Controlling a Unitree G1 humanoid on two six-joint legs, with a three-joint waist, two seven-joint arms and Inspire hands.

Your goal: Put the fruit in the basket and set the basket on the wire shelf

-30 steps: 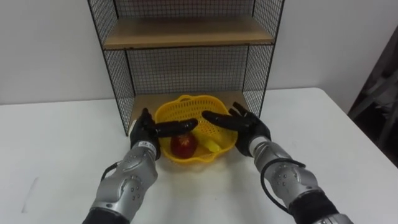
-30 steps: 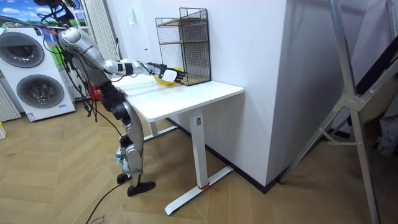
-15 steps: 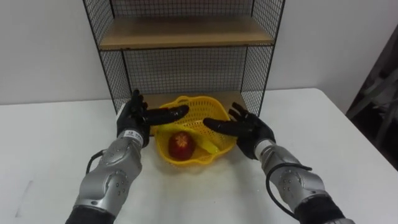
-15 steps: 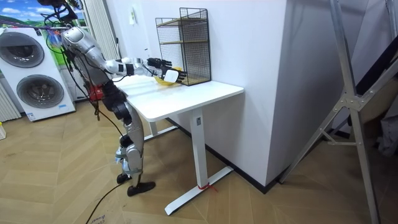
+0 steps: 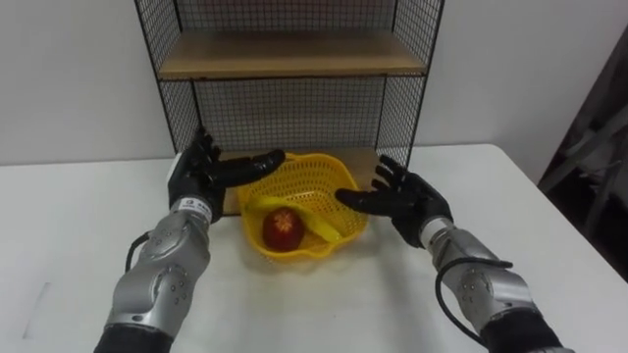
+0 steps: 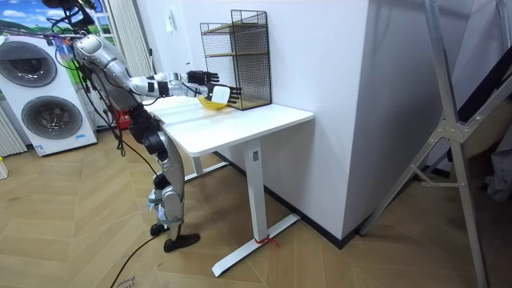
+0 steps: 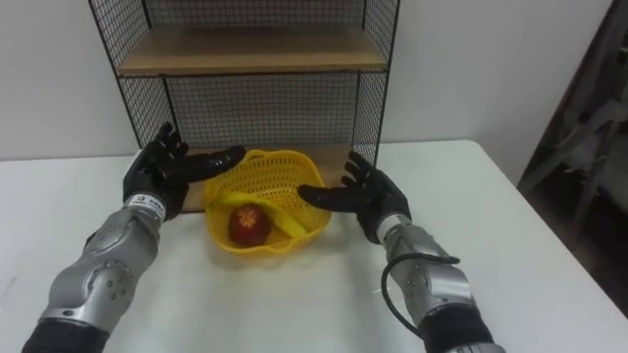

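At the left of the eye views, the left hand (image 5: 201, 175) was seen raised before the left post of the wire shelf (image 5: 294, 61), its fingers held straight and spread with nothing grasped, and one finger was stretched rightward above the left rim of the basket (image 5: 306, 179) without touching it. Just to the right, the yellow basket was found on the white table (image 5: 69, 226) at the open front of the shelf's bottom level; whether its rear edge rested on the wooden bottom board could not be told. Both pieces of fruit were seen inside it: the red apple (image 5: 282, 226) toward the left and the banana (image 5: 320, 225) lying beside it, the two touching. Further right, the right hand (image 5: 407, 199) was held low, close to the basket's right rim, its fingers likewise extended and gripping nothing; contact with the rim could not be confirmed. What the eye views left out was supplied by the room view: the robot was shown standing at the table's end on the room view's left, with both arms reached toward the shelf, and two washing machines (image 6: 40, 108) were seen behind it. The fruit could not be made out there, and the basket appeared merely as a yellow patch at the shelf's foot.
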